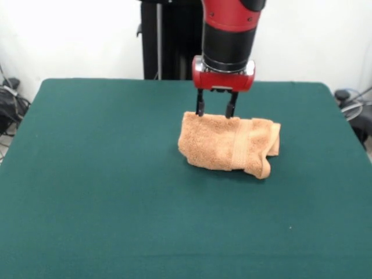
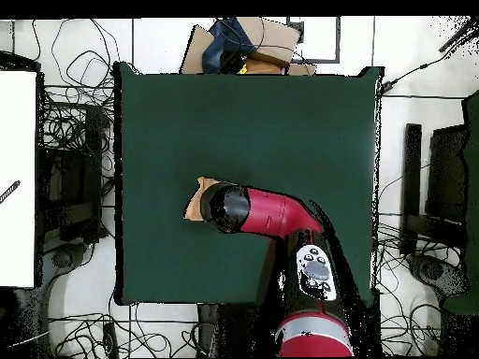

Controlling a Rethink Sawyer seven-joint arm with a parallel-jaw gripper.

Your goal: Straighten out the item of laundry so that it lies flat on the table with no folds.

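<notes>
The light orange-tan terry-cloth towel [image 1: 229,144] lay bunched and folded over on itself on the dark green counter [image 1: 104,192], a little toward the far side of the counter's middle in the front view. It formed a thick, low bundle, wider than tall, with a woven band running up and down across its face to the right of its centre. Its right end was doubled over, and a lower corner there curled outward, resting on the counter. A thin shadow edged the bundle's near side.

Directly above the towel's upper left edge hung the gripper [image 1: 215,110], its two dark fingers [image 1: 200,106] set moderately apart and pointing straight down. The tips met the top of the towel's fold, but they pinched no cloth. Above the gripper rose the red and black arm [image 1: 229,32], upright over the towel.

In the overhead view only a small part of the towel [image 2: 195,203] showed, peeking out from beneath the arm's rounded black end [image 2: 224,208]; the gripper itself was hidden there. The arm's red body [image 2: 276,214] stretched away from the towel toward the robot's base [image 2: 313,332] at the counter's edge. Beyond the counter, well away from the towel, tangled cables [image 2: 70,122] covered the floor, and cardboard boxes [image 2: 253,42] sat past the counter's far edge.
</notes>
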